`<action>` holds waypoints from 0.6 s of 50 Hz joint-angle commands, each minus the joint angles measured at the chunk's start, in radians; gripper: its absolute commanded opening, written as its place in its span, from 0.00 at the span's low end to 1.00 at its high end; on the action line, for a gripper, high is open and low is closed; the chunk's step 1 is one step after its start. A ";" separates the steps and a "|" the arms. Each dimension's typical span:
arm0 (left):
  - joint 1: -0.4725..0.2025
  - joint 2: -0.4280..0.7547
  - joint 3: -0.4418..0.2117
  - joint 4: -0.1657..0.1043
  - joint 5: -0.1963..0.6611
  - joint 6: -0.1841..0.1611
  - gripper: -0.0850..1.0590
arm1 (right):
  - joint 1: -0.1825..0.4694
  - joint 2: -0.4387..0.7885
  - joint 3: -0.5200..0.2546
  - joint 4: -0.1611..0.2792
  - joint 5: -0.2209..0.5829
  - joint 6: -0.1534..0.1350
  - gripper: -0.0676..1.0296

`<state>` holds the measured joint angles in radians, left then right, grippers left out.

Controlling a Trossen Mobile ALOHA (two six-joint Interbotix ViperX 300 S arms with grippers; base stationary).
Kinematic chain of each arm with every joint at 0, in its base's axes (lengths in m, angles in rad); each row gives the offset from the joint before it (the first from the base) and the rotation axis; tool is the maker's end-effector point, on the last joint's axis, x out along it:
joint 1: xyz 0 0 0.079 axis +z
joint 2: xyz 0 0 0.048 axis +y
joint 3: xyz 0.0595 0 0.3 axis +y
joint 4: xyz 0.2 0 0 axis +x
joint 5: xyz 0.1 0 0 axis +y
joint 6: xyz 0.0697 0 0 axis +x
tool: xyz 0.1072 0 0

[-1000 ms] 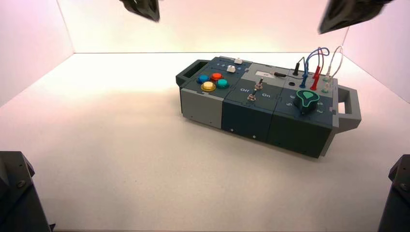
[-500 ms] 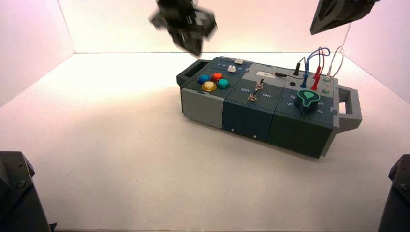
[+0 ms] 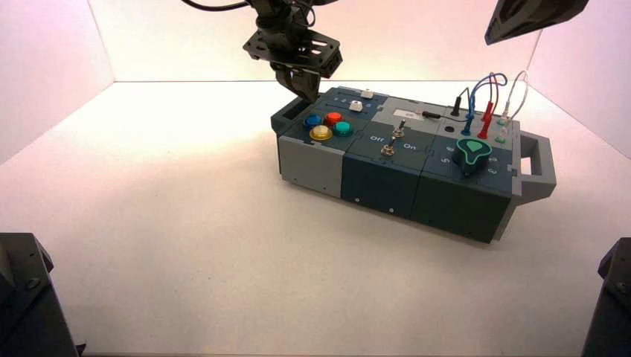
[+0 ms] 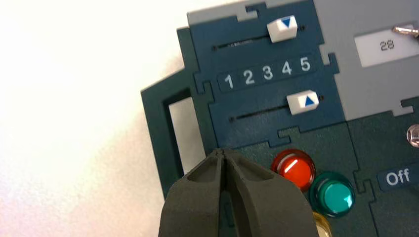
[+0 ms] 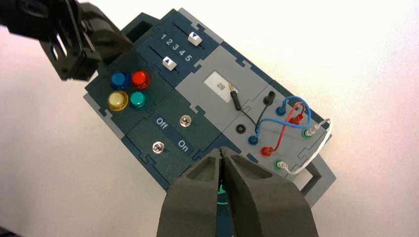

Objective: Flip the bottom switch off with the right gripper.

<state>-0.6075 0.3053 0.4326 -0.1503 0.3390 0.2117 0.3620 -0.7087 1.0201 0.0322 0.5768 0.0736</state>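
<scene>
The bottom switch, a small silver toggle beside the "Off/On" panel, stands nearer the box's front edge; it also shows in the right wrist view. The identical top switch stands behind it. My right gripper is shut and empty, high above the box's right part, far from the switches; its body shows in the high view's top right corner. My left gripper is shut and empty, low over the box's left end by the round buttons.
Blue, red, yellow and green round buttons sit at the box's left. Two white sliders flank a 1–5 scale. A green knob and plugged wires occupy the right end. Handles stick out at both ends.
My left gripper has come down from the top edge to the box's left end, over the buttons. The right arm has barely shifted. The box has not moved.
</scene>
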 commanded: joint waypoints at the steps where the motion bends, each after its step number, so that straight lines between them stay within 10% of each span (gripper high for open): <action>1: 0.011 -0.020 -0.029 0.003 -0.009 0.005 0.05 | 0.003 -0.005 -0.006 0.003 0.002 0.003 0.04; 30: 0.058 0.026 -0.043 0.009 -0.009 0.026 0.05 | 0.003 -0.006 -0.005 0.025 0.005 0.003 0.04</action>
<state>-0.5538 0.3451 0.4172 -0.1442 0.3359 0.2301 0.3636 -0.7102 1.0324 0.0476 0.5844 0.0736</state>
